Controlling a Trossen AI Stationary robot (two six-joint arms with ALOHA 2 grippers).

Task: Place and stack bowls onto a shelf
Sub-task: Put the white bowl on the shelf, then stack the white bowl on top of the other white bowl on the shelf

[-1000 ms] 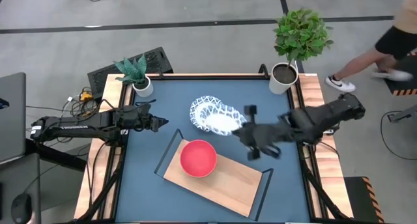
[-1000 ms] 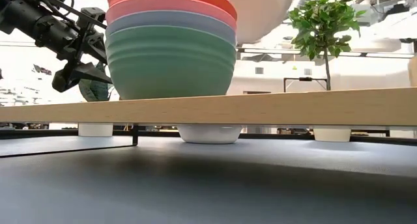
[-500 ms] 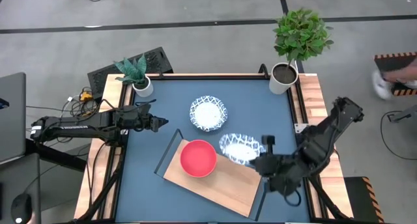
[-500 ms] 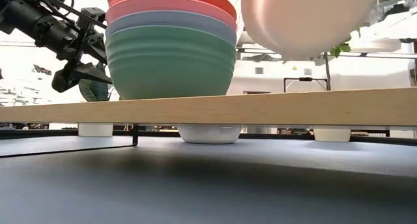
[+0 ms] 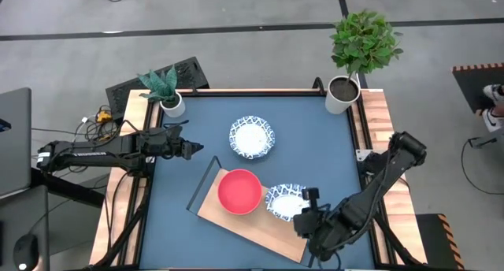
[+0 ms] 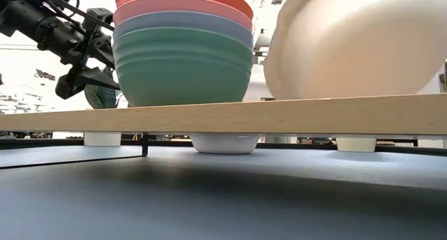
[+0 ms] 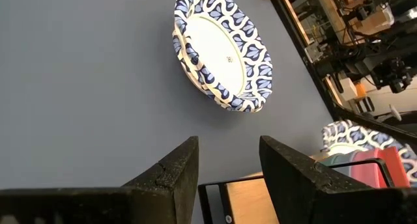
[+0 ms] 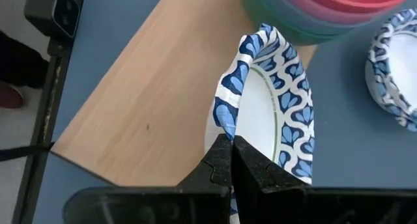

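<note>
While the right end effector (image 5: 303, 212) pinches a patterned bowl's (image 5: 285, 202) rim over the shelf (image 5: 260, 224), the stacked bowls (image 5: 239, 191) sit just beside.

Right gripper (image 5: 305, 216) clamped shut; left gripper (image 5: 191, 149) parted

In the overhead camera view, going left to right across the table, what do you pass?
Left gripper → pink-red bowl on the shelf → patterned bowl pinched by the right gripper → big potted plant.
</note>
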